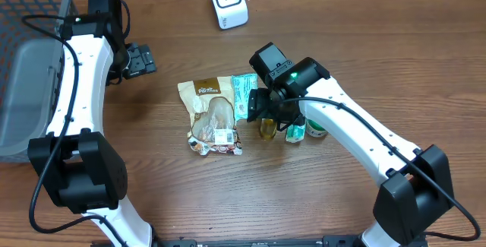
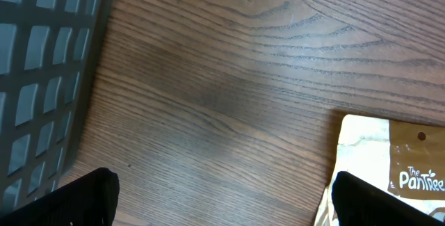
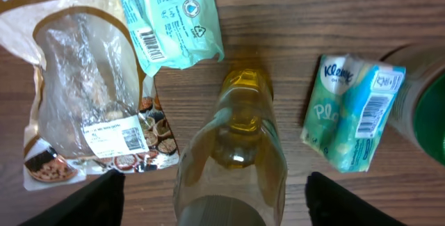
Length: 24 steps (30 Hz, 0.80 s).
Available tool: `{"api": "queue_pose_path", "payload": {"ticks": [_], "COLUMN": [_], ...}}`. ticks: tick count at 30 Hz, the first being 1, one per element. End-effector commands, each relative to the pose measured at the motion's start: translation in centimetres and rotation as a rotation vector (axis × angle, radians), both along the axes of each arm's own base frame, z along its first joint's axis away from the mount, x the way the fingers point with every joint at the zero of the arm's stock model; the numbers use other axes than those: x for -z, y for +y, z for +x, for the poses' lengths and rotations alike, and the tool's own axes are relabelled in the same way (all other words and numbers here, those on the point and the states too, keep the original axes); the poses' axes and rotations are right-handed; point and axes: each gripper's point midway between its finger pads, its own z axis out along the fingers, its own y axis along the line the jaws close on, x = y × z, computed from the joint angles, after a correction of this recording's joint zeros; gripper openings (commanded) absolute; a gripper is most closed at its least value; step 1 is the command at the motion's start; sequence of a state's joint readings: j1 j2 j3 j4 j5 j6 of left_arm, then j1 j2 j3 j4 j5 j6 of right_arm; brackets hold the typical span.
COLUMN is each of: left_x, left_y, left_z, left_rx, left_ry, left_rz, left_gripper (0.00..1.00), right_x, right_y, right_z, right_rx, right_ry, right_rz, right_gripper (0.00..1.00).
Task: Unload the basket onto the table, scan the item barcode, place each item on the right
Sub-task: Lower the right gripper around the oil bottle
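A clear bottle of yellow liquid (image 3: 233,142) stands on the table between the fingers of my right gripper (image 3: 215,208). The jaws are open, with a gap on each side of the bottle. From overhead the right gripper (image 1: 266,109) hangs just over the bottle (image 1: 267,129). A white barcode scanner (image 1: 228,1) stands at the back of the table. My left gripper (image 1: 139,59) is open and empty over bare wood, left of the items, and in its wrist view the left gripper (image 2: 229,208) holds nothing.
A brown Pantree snack bag (image 1: 213,115) and a teal packet (image 1: 243,95) lie left of the bottle. A Kleenex tissue pack (image 3: 351,111) and a green-topped container (image 1: 316,131) stand to its right. A grey basket (image 1: 30,57) fills the left edge.
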<state>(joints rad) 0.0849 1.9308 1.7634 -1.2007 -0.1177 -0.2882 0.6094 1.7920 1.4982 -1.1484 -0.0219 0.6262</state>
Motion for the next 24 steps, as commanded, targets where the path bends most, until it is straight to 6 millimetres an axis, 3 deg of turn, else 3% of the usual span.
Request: {"api": "queue_pose_path", "payload": {"ticks": [1,24], "left_x": [-1.14,-1.14], "left_y": [0.22,0.22], "left_z": [0.29,0.29], "left_rx": [0.002,0.002], "left_ry": [-0.031,-0.031], "left_rz": [0.016,0.016], "left_gripper": [0.99,1.0], "right_x": [0.18,0.15], "right_y": [-0.11,0.12], "right_z": [-0.14,-0.06], "right_rx": [0.001,-0.017], "right_ry": [0.003,-0.034], "right_rz": [-0.008,-0.046], "right_gripper": [0.77,0.75]}}
